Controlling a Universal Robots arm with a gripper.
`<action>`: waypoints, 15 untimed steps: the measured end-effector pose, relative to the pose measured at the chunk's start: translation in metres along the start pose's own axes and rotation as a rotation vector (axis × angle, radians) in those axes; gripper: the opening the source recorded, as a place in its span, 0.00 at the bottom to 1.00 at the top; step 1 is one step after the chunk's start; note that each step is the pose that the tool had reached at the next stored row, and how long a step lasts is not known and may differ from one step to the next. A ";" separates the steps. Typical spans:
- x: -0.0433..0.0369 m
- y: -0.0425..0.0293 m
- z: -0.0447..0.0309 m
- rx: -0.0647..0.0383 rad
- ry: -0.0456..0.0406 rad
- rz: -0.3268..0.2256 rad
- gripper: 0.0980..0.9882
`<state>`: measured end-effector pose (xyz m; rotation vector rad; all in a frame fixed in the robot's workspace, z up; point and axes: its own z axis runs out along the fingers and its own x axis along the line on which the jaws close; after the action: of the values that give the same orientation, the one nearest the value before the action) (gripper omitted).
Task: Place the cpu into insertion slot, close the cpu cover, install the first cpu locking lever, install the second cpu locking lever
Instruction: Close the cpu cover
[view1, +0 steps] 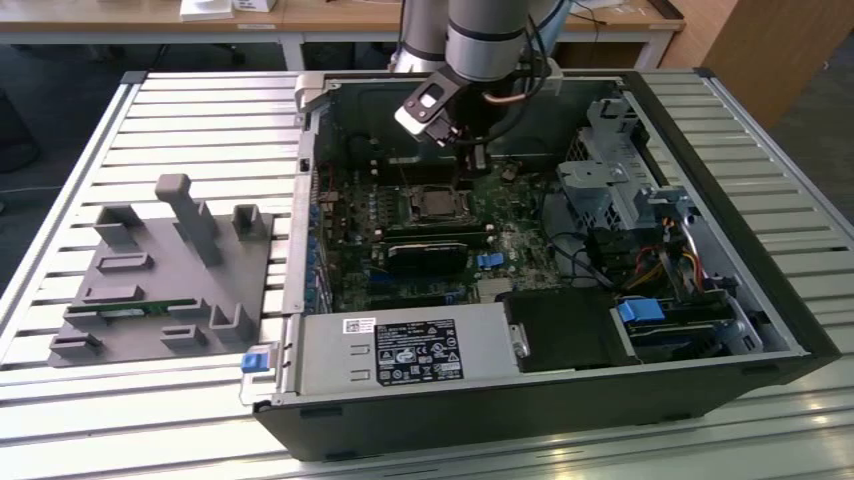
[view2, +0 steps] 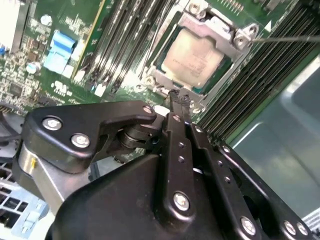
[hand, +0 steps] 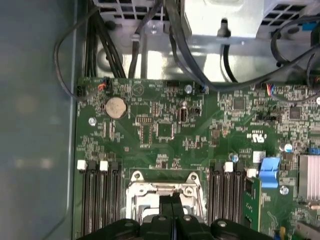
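The cpu (view2: 194, 57), tan-silver, lies flat in the insertion slot (view1: 434, 203) on the green motherboard. The cpu cover (view2: 212, 26), a silver frame, lies down around the chip's edges. From one corner of the frame a thin lever rod (view2: 287, 38) sticks out over the memory slots. My gripper (view2: 177, 99) is shut, with nothing visible between the black fingers (view2: 176, 130), and its tips are at the edge of the cover. In the first wrist view the fingertips (hand: 167, 204) sit just over the socket frame (hand: 162, 190). In the exterior view the gripper (view1: 477, 168) hangs inside the case, just beyond the slot.
Black memory slots (hand: 97, 200) flank the socket on both sides. A blue connector (hand: 269, 171) stands nearby. Cables and a drive cage (view1: 607, 185) crowd the case at the exterior view's right. A grey fixture (view1: 167, 275) rests on the table outside the case.
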<state>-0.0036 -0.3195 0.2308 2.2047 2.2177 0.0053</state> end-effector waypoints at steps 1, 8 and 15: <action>0.0000 -0.0019 0.0007 0.000 0.0000 0.000 0.03; 0.0003 -0.0186 0.0046 0.000 -0.0001 0.000 0.03; 0.0004 -0.0279 0.0099 0.000 0.0001 0.000 0.03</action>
<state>-0.0314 -0.3193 0.2206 2.2050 2.2178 0.0051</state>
